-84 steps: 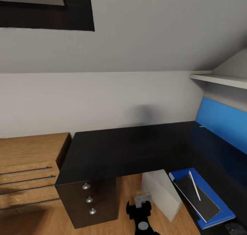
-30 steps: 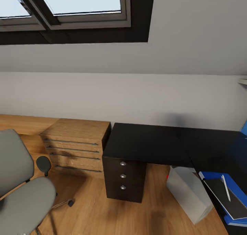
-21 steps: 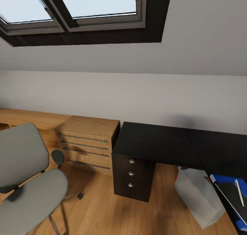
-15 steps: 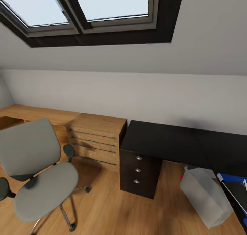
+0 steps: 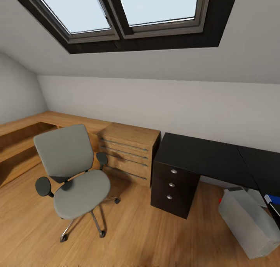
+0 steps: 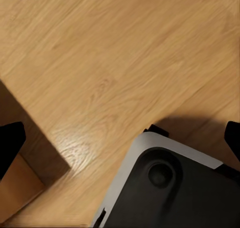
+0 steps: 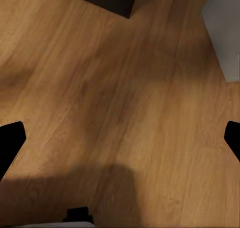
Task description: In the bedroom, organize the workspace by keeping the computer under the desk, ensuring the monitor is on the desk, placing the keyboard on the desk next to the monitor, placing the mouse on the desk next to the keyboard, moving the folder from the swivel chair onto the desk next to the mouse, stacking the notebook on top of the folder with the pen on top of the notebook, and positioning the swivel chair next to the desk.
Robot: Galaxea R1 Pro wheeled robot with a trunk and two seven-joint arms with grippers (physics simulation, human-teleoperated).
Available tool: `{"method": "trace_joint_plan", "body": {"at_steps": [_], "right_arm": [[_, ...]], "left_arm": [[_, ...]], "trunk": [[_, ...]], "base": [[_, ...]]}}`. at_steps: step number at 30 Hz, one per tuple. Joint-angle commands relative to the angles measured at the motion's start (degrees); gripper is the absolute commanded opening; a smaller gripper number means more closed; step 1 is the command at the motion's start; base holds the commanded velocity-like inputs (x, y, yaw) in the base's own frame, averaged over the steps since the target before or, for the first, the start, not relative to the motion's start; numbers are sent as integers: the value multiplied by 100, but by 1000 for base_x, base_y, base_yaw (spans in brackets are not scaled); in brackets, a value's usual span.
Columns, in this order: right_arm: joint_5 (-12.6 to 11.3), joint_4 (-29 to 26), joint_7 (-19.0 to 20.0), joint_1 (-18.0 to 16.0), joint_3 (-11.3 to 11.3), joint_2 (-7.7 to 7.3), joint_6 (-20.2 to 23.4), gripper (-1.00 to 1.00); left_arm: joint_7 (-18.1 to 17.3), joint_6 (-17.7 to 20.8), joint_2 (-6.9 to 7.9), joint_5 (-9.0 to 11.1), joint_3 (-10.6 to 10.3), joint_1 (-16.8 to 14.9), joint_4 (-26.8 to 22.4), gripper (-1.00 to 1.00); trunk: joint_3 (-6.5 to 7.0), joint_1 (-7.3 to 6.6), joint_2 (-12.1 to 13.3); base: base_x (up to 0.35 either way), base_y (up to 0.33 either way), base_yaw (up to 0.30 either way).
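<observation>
Head view has swung leftward since the earlier frames: the chair [image 5: 72, 173], absent at first and then only partly in at the left edge, now stands whole on the plank floor [image 5: 132, 236], its seat bare. This is the camera turning, not the furniture moving. The desk [image 5: 202, 156] has slid to the right side of the picture, and the wooden chest [image 5: 130, 152] sits between it and the chair. The computer [image 5: 249, 220] stands on the floor below the desk's right part. Of the folder [image 5: 273, 199] only a blue sliver remains at the right edge, on the desk; the notebook and pen that lay on it earlier have passed out of frame.

I judge the stacking done and the robot now turning to its last job, bringing the chair, still well apart, over to the desk.

Left wrist view shows the left gripper [image 6: 120, 138] with its dark fingertips at opposite edges, spread wide over floor and part of the robot's base [image 6: 170, 188]. Right wrist view shows the right gripper [image 7: 120, 138] likewise spread wide and holding nothing.
</observation>
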Motion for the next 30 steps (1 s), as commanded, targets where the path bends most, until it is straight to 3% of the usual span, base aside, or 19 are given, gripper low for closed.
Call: {"method": "trace_joint_plan", "body": {"at_steps": [1,7,30], "right_arm": [[0,13,-13,-4,46,5,-3,100],[5,5,39,-4,52,13,205,100],[5,5,47,-4,44,-3,234,100]], "left_arm": [[46,-18,6,39,-46,0,-11,100],[46,-17,-1,39,-51,1,-1,100],[46,-23,-10,31,-52,0,44,100]], "trunk": [[-13,0,-6],[-52,0,-6],[-161,0,-6]], "base": [[-49,7,203],[-11,2,194],[0,0,236]]}}
